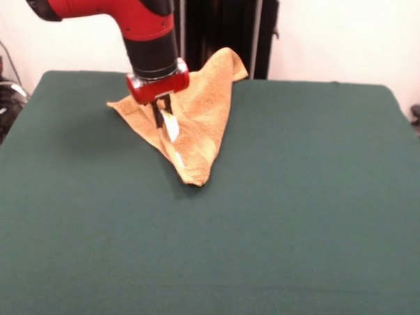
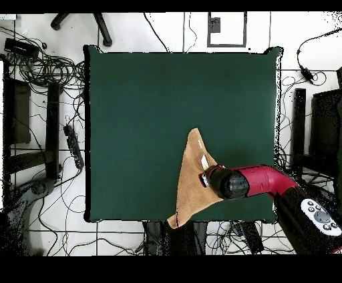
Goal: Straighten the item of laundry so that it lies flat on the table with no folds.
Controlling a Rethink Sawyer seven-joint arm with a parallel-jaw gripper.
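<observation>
The golden-orange towel (image 1: 201, 122) lies crumpled in a long triangular shape at the table's (image 1: 298, 203) far side, left of centre. One corner rises at the far edge and another points toward the camera. Its white label (image 1: 171, 130) shows just below my gripper (image 1: 161, 120). The gripper points down into the towel's left part, and its dark fingers look closed on the cloth. In the overhead view the towel (image 2: 190, 180) runs from mid-table past the bottom edge of the table (image 2: 147, 107). The gripper (image 2: 204, 177) is at the towel's right side, beside the label (image 2: 205, 162).
The red arm (image 1: 132, 14) reaches in from the upper left over the table's far side. The black pedestal (image 1: 223, 25) stands behind the towel's raised corner. Cables and black equipment (image 2: 40, 120) lie on the floor around the table.
</observation>
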